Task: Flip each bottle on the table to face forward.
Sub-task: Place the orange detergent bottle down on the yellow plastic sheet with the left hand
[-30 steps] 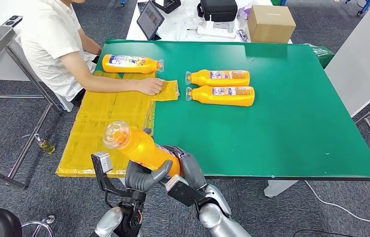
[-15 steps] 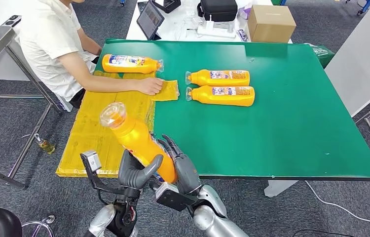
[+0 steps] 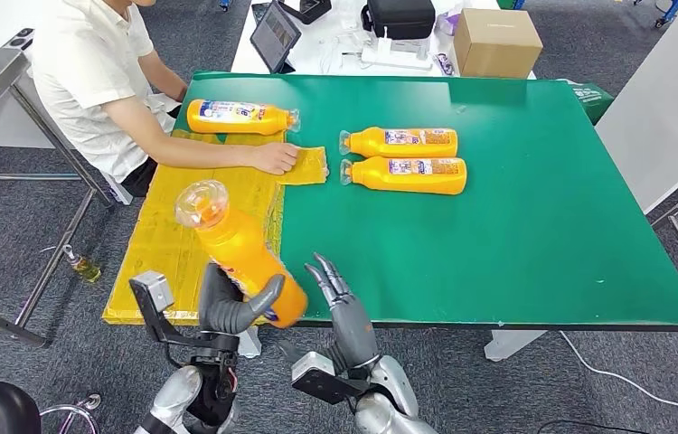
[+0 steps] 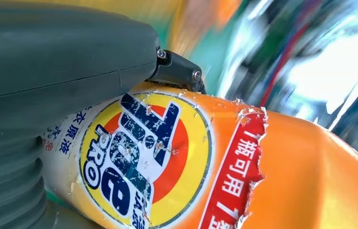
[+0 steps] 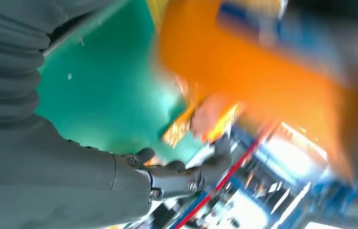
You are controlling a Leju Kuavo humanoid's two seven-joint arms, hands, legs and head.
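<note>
Right hand [image 3: 340, 303] now off the held bottle [image 3: 238, 249], fingers spread; left hand [image 3: 231, 307] gripping it, tilted

Robotics test lab, indicated by: green-covered work surface [image 3: 534, 235], grey carpet floor [image 3: 643, 362], tablet [image 3: 274, 36], cardboard box [image 3: 496, 42], equipment case [image 3: 399, 18].

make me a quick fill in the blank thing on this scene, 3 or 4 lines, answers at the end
1. The robot's ____ hand grips the raised orange bottle.
2. The right hand has its fingers spread and holds ____.
3. On the green table, ____ bottles lie side by side.
4. The person's hand rests on a ____ sheet.

Missing words: left; nothing; two; yellow
</note>
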